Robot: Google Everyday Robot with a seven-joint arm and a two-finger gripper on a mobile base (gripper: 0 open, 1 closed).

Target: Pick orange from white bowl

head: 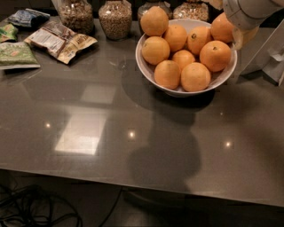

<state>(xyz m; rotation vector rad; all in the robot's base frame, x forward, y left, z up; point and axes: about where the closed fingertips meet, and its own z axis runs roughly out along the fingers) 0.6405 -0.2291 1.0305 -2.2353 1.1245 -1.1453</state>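
Observation:
A white bowl (153, 76) stands at the back right of the grey table, heaped with several oranges. The rightmost orange (221, 27) lies high against the bowl's right rim. A large one (154, 20) tops the pile at the back left. My gripper (239, 32) is at the top right corner, over the bowl's right rim and right beside the rightmost orange. Whether it touches that orange I cannot tell. Most of the white arm (248, 11) is cut off by the top edge.
Glass jars of grain (114, 18) line the table's back edge. Snack packets (60, 41) and a green bag (17, 55) lie at the back left. A white object (270, 53) stands right of the bowl. Cables (35, 213) lie on the floor below the front edge.

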